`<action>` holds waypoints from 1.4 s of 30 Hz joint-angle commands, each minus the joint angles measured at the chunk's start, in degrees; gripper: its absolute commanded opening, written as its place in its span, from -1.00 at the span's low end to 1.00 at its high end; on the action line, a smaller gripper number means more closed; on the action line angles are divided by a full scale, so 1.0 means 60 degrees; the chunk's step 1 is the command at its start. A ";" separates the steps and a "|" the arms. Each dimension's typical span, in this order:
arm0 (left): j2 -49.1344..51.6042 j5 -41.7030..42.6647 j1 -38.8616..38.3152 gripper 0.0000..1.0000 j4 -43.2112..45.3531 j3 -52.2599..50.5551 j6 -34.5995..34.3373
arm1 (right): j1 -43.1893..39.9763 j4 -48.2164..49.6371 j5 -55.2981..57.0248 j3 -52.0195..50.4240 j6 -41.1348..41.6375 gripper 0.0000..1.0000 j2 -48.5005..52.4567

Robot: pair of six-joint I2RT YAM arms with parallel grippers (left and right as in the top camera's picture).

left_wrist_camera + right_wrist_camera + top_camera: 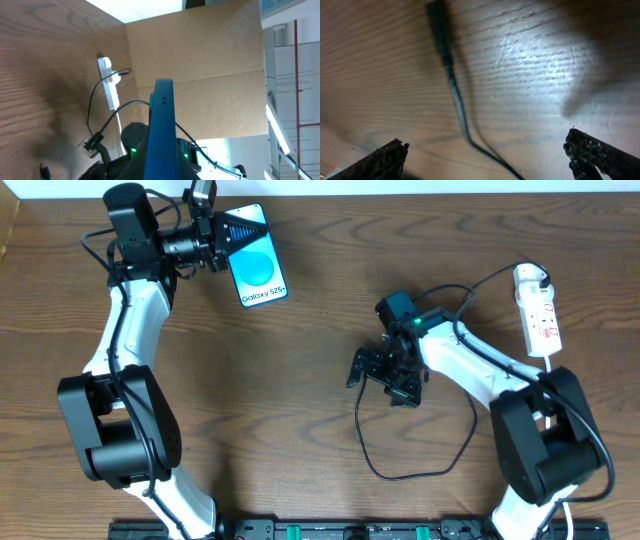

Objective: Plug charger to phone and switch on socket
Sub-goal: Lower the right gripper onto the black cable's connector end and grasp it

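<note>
Phone (162, 130) edge-on, socket (108, 82) beyond

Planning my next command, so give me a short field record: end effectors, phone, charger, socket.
left end effector: shut on the phone, top edge
right end effector: open over the charger plug tip
charger: plug tip lying on the table, not in phone
socket: right side, cable runs to it; switch state unclear
</note>
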 commanded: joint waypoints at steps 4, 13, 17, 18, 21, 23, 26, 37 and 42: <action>-0.0284 0.0295 -0.0011 -0.85 0.0058 0.0193 0.0058 | -0.0226 0.0069 0.0583 0.0273 -0.0412 0.98 0.0040; -0.0284 0.0295 -0.0011 -0.85 0.0058 0.0193 0.0062 | -0.0222 0.0506 0.2382 0.0714 -0.0488 0.99 0.0040; -0.0284 0.0295 -0.0011 -0.86 0.0062 0.0193 0.0062 | -0.0138 0.0532 0.2401 0.0718 -0.0484 0.97 0.0040; -0.0284 0.0295 -0.0011 -0.85 0.0058 0.0193 0.0062 | -0.0095 0.0565 0.2401 0.0718 -0.0484 0.97 0.0040; -0.0284 0.0295 -0.0011 -0.86 0.0058 0.0193 0.0062 | 0.0069 0.0608 0.2401 0.0718 -0.0481 0.97 0.0040; -0.0284 0.0299 -0.0011 -0.86 0.0058 0.0193 0.0062 | 0.0142 0.0612 0.2404 0.0718 -0.0484 0.96 0.0040; -0.0284 0.0299 -0.0011 -0.86 0.0062 0.0193 0.0062 | 0.0233 0.0630 0.2477 0.0718 -0.0477 0.93 0.0073; -0.0284 0.0299 -0.0011 -0.86 0.0058 0.0193 0.0062 | 0.0382 0.0739 0.2426 0.0718 -0.0372 0.82 0.1147; -0.0284 0.0299 -0.0007 -0.85 0.0058 0.0193 0.0062 | 0.0382 0.0798 0.2433 0.0718 -0.0372 0.67 0.1191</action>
